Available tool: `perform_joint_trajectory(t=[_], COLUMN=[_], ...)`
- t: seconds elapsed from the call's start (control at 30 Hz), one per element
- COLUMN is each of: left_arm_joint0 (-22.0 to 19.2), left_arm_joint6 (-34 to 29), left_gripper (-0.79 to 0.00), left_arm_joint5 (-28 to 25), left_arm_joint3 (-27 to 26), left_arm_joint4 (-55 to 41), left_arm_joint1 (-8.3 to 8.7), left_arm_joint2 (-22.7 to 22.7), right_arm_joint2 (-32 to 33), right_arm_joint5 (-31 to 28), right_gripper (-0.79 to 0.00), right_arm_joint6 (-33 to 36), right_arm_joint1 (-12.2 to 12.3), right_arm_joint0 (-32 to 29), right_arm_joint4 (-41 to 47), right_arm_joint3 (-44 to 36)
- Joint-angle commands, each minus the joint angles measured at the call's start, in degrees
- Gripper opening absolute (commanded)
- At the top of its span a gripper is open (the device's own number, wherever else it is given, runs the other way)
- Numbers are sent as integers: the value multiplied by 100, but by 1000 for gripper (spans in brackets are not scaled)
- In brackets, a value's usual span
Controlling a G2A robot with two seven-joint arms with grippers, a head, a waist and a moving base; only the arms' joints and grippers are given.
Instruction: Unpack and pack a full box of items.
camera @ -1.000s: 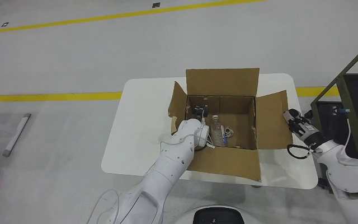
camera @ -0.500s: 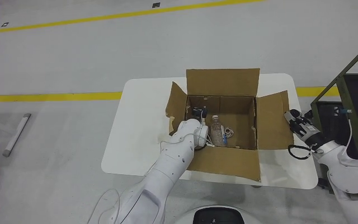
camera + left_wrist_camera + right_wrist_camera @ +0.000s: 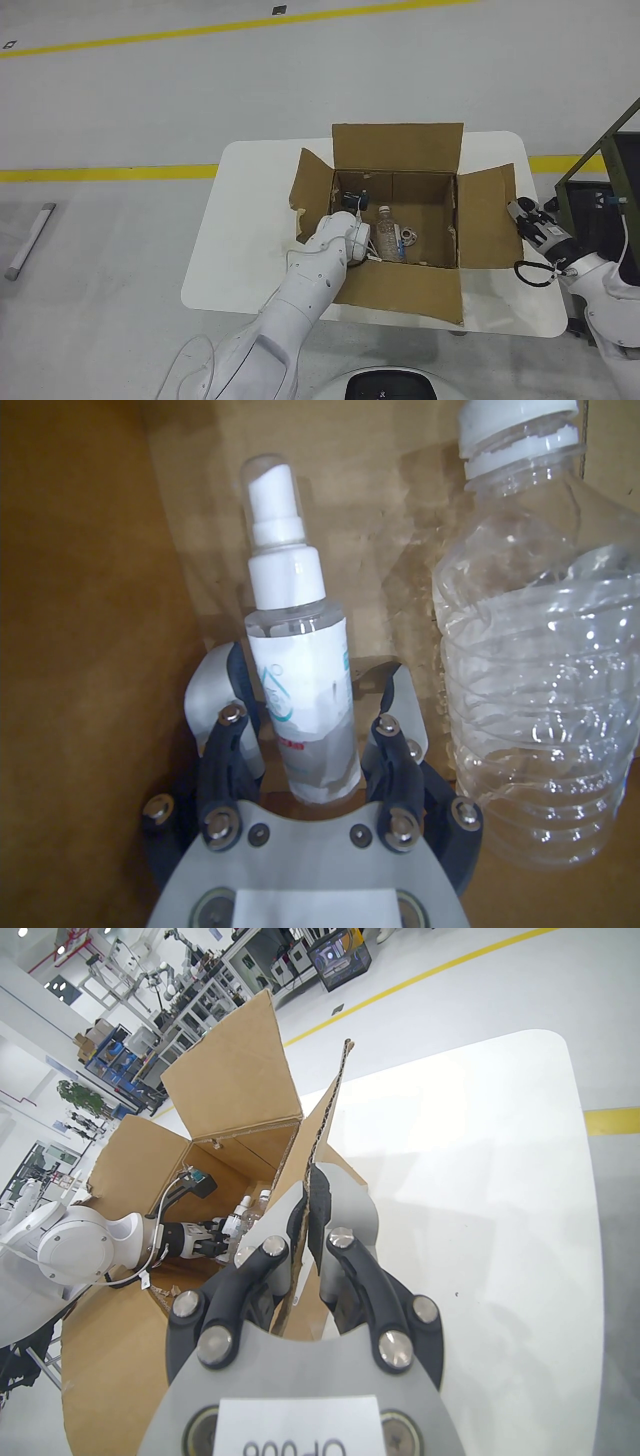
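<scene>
On the white tabletop, the cardboard box sits with its flaps folded out. Down inside it, near the left wall, the left tool has its jaws part-way apart, straddling the lower body of the spray bottle. One finger meets the label; the other shows a slim gap. A clear water bottle lies just beside the spray bottle. The right tool is clamped on the edge of the right flap.

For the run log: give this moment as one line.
left gripper: open, astride spray bottle in box | right gripper: shut on flap | water bottle: beside spray bottle
</scene>
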Motion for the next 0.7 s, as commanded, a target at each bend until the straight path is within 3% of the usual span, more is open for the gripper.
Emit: perform_joint_trajectory(t=[0.0,0.2,0.4,0.43,0.47,0.5,0.53,0.57,0.6,0.63,0.67], left_arm_joint0=[-6,-12,50,66,85,113,140,174,210,252,297], left_arm_joint6=[11,-35,-173,-204,-233,-268,-304,-336,-364,-404,-440], left_gripper=[-785,-785,-773,-622,-400,-83,0,-342,-533,-785,-785], left_arm_joint5=[-14,-55,-57,-54,-30,-11,-16,-22,-32,-39,-52], left_arm_joint3=[-6,-197,-707,-815,-916,-1020,-1131,-1231,-1334,-1429,-1521], left_arm_joint4=[-13,-2,123,176,237,280,332,389,450,494,538], left_arm_joint1=[-2,35,105,122,141,160,181,203,226,247,268], left_arm_joint2=[-23,-132,-238,-251,-268,-293,-314,-335,-357,-382,-407], right_arm_joint2=[-1,0,-21,-26,-33,-42,-49,-53,-53,-53,-52], right_arm_joint5=[13,49,61,61,66,68,64,62,63,65,63], right_gripper=[-785,-785,-785,-785,-785,-785,-785,-785,-785,-785,-785], right_arm_joint6=[-6,-10,6,-3,-13,-17,-16,-14,-13,-14,-20], right_arm_joint1=[0,0,-1,-2,-4,-5,-6,-6,-5,-6,-6], right_arm_joint0=[-1,-8,-27,-26,-27,-29,-32,-34,-36,-38,-38], right_arm_joint4=[-10,-42,-55,-60,-55,-54,-54,-59,-68,-69,-72], right_arm_joint3=[-4,-21,-59,-65,-69,-75,-83,-88,-91,-93,-96])
